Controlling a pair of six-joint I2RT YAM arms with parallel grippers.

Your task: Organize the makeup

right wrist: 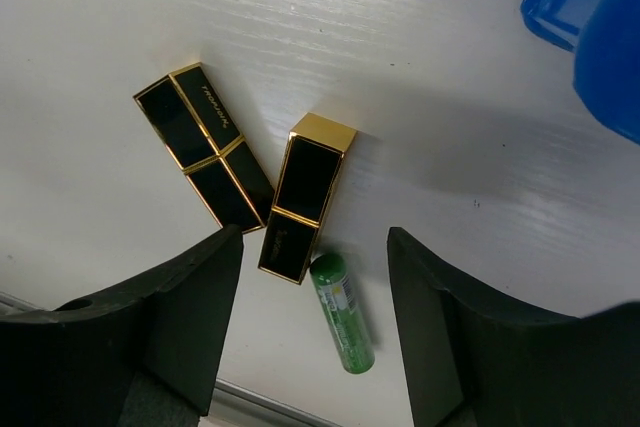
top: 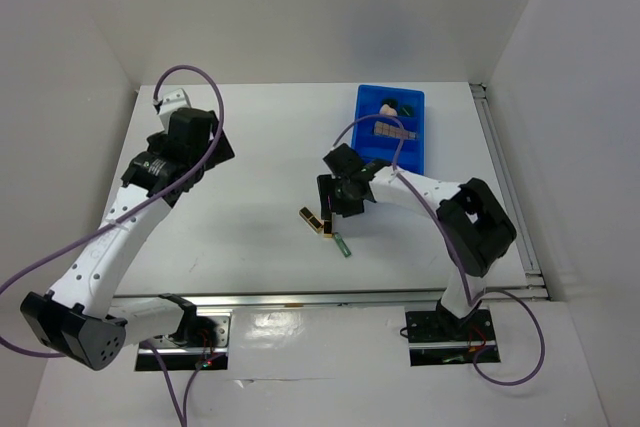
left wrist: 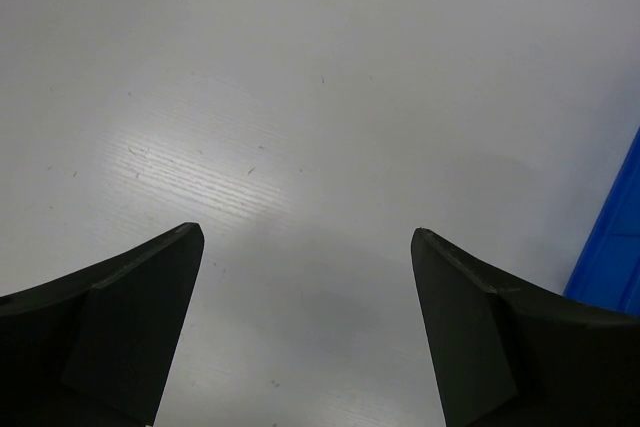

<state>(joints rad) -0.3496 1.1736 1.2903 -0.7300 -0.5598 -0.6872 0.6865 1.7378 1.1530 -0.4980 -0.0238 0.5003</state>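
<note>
Overhead, we see the left arm stretched from its base at the near left corner toward the far left of the table (top: 260, 147). Its left gripper (top: 188, 135) sits well apart from all the makeup. The right arm folds back at the elbow near the right edge and reaches leftward. That puts the right gripper (top: 345, 190) over the middle of the table, just beside the near-left corner of the blue bin (top: 415, 152). Inside that bin we make out a peach sponge (top: 386, 105), a dark green pad (top: 406, 105) and a tan palette (top: 393, 129).

The right wrist view sharpens what the top view blurs. A black-gold lipstick (right wrist: 203, 157) lies flat on the table, and a second lipstick (right wrist: 303, 197) lies just beside it at an angle. A green tube (right wrist: 342, 312) lies just beside the second lipstick's near end. This claw's jaws stand apart and clamp nothing; the tube and the lipstick's end show in the gap beneath them.

The left wrist view shows only table surface, a sliver of the bin at the right edge, and its jaws spread wide, holding nothing.
</note>
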